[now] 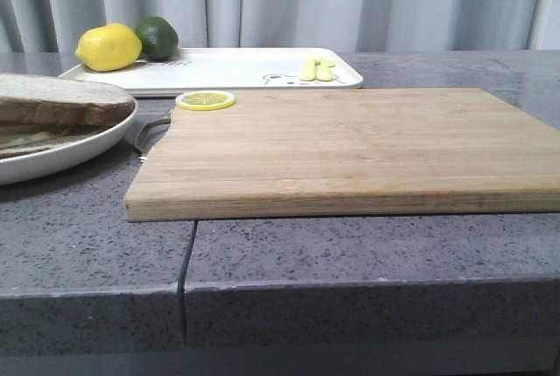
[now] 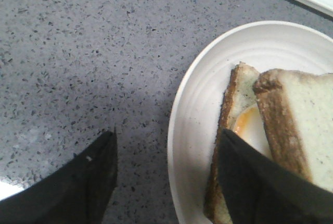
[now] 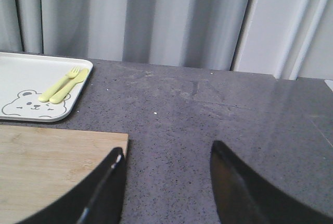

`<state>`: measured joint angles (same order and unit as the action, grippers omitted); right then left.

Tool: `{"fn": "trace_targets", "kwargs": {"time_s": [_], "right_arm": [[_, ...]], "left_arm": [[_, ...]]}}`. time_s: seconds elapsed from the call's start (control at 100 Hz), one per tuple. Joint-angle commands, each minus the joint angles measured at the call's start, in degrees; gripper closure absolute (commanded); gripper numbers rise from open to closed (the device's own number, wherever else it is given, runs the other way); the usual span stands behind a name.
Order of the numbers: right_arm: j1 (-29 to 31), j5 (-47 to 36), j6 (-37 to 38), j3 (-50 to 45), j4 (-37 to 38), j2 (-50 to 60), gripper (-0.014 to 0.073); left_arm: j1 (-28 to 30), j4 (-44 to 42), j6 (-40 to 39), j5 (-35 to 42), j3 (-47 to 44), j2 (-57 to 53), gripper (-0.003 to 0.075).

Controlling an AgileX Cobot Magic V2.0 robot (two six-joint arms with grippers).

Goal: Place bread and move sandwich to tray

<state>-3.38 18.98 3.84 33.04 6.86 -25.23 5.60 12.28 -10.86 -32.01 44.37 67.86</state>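
The bread (image 2: 304,114), a thick slice with a dark brown crust, lies on top of the sandwich on the round white plate (image 2: 197,104). The egg (image 2: 248,125) peeks out from under it. In the front view, the bread (image 1: 61,100) and plate (image 1: 83,150) sit at the left edge. My left gripper (image 2: 167,133) is open and straddles the plate's rim, one finger over the counter and one over the sandwich. My right gripper (image 3: 166,148) is open and empty above the counter, beside a corner of the cutting board (image 3: 47,166). The white tray (image 1: 236,68) lies at the back.
A lemon (image 1: 108,47) and an avocado (image 1: 157,37) rest on the tray's left end, with a yellow-green fork and spoon (image 3: 63,84) near the bear drawing (image 3: 32,104). A lemon slice (image 1: 206,100) lies on the cutting board (image 1: 350,149) corner. Curtains hang behind the counter.
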Motion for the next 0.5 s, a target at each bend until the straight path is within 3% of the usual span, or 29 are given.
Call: {"fn": "trace_targets", "kwargs": {"time_s": [0.0, 0.49], "right_arm": [[0.3, -3.8, 0.0, 1.6, 1.0, -0.1, 0.0209], [0.3, -3.8, 0.0, 1.6, 1.0, -0.1, 0.0209]], "left_arm": [[0.2, 1.1, -0.4, 3.6, 1.9, 0.4, 0.0334], [0.2, 2.1, -0.2, 4.9, 1.9, 5.8, 0.0334]]}}
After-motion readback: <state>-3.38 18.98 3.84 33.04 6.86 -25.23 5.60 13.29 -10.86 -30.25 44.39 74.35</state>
